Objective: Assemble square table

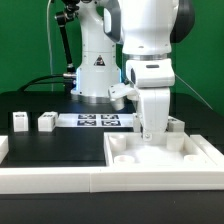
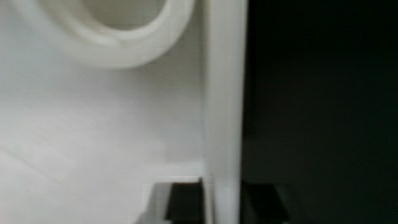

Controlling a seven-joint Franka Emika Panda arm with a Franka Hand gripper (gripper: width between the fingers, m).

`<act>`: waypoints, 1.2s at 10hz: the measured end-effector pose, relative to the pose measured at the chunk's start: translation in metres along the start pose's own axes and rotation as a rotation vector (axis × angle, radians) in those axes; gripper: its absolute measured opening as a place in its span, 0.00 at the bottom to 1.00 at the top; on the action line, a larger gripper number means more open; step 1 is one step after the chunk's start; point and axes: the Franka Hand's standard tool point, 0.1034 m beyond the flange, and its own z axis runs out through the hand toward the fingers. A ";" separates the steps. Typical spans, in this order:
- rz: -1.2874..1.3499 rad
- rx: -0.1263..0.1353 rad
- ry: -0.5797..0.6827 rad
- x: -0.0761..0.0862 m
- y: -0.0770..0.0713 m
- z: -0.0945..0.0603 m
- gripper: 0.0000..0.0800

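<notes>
The white square tabletop point(image 1: 165, 158) lies tray-side up at the front of the exterior view's right. My gripper point(image 1: 152, 134) points straight down on its far edge wall. In the wrist view the edge wall point(image 2: 224, 110) runs between my two dark fingers point(image 2: 187, 203), one on each side and touching it, so my gripper point(image 2: 226, 195) is shut on the wall. A round leg socket point(image 2: 125, 35) shows inside the tray. Two small white legs point(image 1: 20, 121) point(image 1: 47, 121) stand at the exterior view's left. Another white leg point(image 1: 178, 124) stands just behind the tabletop.
The marker board point(image 1: 100, 120) lies flat behind the tabletop, in front of the robot base point(image 1: 95, 75). The long low white border wall point(image 1: 50, 181) runs along the front. The table surface is black.
</notes>
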 end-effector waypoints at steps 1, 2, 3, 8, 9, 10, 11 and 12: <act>0.001 0.000 0.000 0.000 0.000 0.000 0.19; 0.001 0.001 0.000 0.000 0.000 0.000 0.46; 0.003 0.001 0.000 -0.002 0.000 0.000 0.65; 0.144 -0.034 -0.009 0.009 -0.009 -0.029 0.81; 0.174 -0.048 -0.009 0.017 -0.010 -0.037 0.81; 0.178 -0.055 -0.010 0.023 -0.012 -0.042 0.81; 0.174 -0.055 -0.010 0.025 -0.013 -0.043 0.81; 0.192 -0.052 -0.009 0.023 -0.014 -0.041 0.81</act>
